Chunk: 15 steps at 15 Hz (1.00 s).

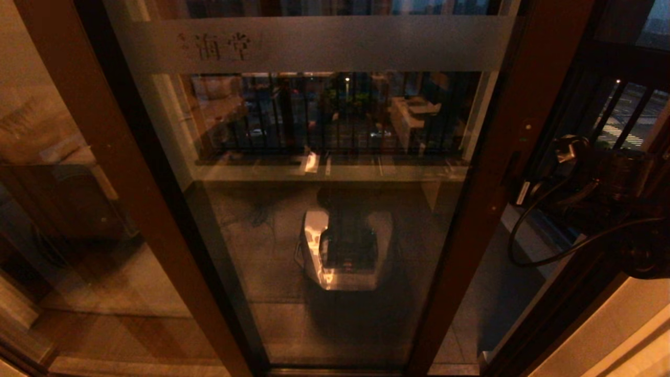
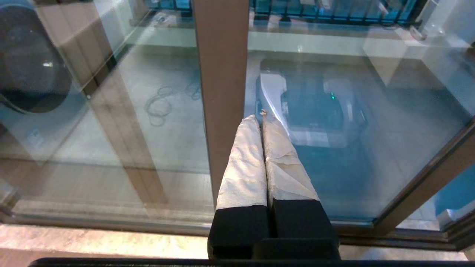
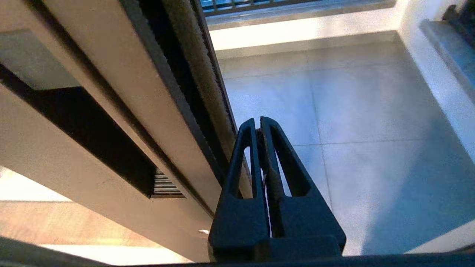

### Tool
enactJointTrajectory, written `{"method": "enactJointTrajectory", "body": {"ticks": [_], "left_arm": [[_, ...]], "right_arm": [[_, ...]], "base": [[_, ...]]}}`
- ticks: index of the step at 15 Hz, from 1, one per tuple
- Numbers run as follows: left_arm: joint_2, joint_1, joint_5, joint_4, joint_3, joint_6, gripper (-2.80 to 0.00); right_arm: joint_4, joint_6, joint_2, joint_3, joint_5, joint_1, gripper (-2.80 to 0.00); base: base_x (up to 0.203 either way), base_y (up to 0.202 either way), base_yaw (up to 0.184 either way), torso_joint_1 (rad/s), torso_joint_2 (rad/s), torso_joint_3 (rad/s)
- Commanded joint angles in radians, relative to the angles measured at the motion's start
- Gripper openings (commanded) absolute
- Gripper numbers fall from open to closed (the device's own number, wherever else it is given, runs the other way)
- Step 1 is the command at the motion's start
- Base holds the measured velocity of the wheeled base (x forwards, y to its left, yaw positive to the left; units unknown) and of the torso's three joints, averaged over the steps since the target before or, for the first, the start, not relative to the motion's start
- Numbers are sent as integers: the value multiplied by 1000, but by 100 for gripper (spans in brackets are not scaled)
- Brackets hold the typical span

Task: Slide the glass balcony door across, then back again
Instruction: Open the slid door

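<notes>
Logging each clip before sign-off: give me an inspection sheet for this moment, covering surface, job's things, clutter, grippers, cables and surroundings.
Surface: tiled balcony floor beyond the door; no table seen.
Job's things: glass balcony door, brown frame, frosted band with characters near the top; a gap stands open beside its right stile.
Clutter: nothing seen on the balcony floor through the gap.
Grippers: right gripper shut, at the door's edge with its brush seal, holding nothing; left gripper shut, empty, parked before the glass.
Cables: black cable loops from the right arm.
Surroundings: balcony railing outside; the robot's reflection in the glass.
</notes>
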Motion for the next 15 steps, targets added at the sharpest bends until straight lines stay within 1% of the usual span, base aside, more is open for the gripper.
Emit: {"method": "enactJointTrajectory", "body": {"ticks": [1, 3, 8, 12, 13, 15], "left_arm": [[-1, 0, 0, 0, 0, 0, -280], [-2, 1, 0, 0, 0, 0, -280], [-2, 0, 0, 0, -2, 0, -280], [-2, 0, 0, 0, 0, 0, -280], [-2, 0, 0, 0, 0, 0, -280], [-2, 0, 0, 0, 0, 0, -280]], "right_arm": [[-4, 0, -2, 0, -11, 13, -280], [-4, 0, -2, 0, -23, 31, -280], [-4, 0, -1, -2, -23, 41, -280], [-4, 2, -2, 0, -26, 67, -280], [-4, 2, -2, 0, -31, 76, -280], [-4, 2, 0, -2, -75, 96, -280]], "base": [[0, 0, 0, 0, 0, 0], [0, 0, 0, 0, 0, 0], [0, 0, 0, 0, 0, 0], [0, 0, 0, 0, 0, 0], [0, 0, 0, 0, 0, 0], [0, 0, 0, 0, 0, 0]]}}
